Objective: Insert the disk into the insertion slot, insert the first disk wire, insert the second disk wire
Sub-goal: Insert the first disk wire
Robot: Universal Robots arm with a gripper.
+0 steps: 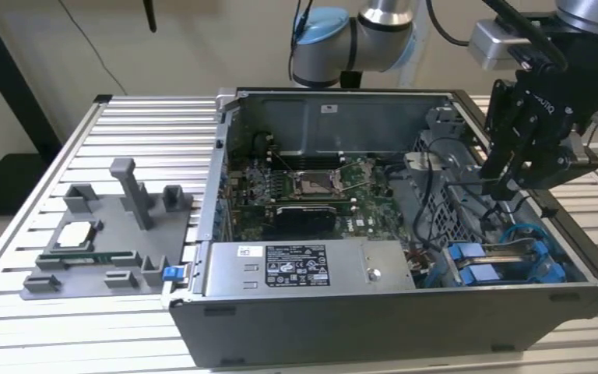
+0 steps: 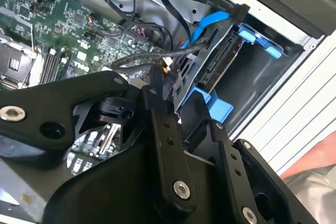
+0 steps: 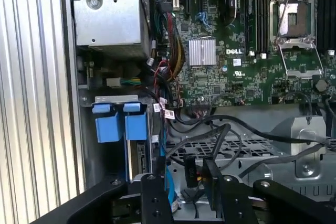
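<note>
The arm is cut off by the exterior view's top edge, and the gripper hides part of the computer case along its wall on the exterior view's right. The disk shows one thin edge in the insertion slot; its label side is hidden. Several black wires pass behind the gripper, their ends unseen. The power-supply label is too small to read. Beyond the case wall a blurred pinkish shape is cut off and cannot be identified.

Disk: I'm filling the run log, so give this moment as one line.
disk: seated in slot | gripper: shut on wire, near slot
</note>
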